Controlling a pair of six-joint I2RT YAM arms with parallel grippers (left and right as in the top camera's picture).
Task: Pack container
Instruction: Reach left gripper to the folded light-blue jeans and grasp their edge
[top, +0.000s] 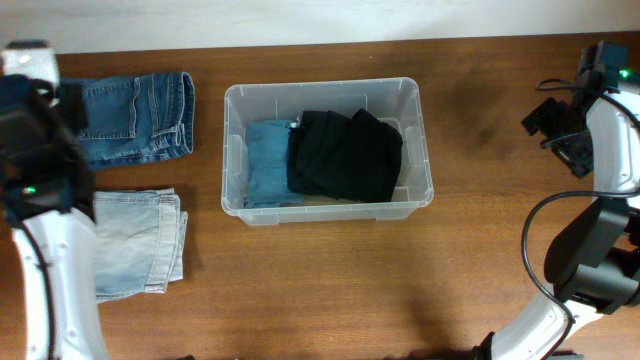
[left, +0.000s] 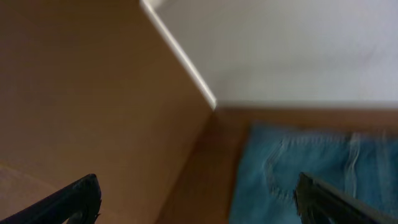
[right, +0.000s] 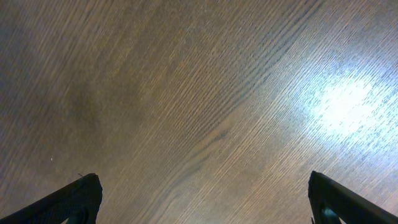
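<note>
Denim dark jeans (top: 140, 118) at upper left probably suit the left jaws, apart and empty like the right jaws: pinch the folded edge, then clear the container (top: 320, 87) rim.

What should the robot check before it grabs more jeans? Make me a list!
1. Left gripper open with nothing in it: ok.
2. Right gripper open with nothing in it: ok.
3. Container upright with its top open: ok.
4. Jeans waiting to be packed: ok. The dark blue jeans and the light blue jeans lie folded to the left of the container.
5. Left gripper near a pair: not yet. Its camera shows blue denim beyond the fingers.
6. Room left inside: a little. The black clothes and a blue garment already cover most of the floor.
</note>
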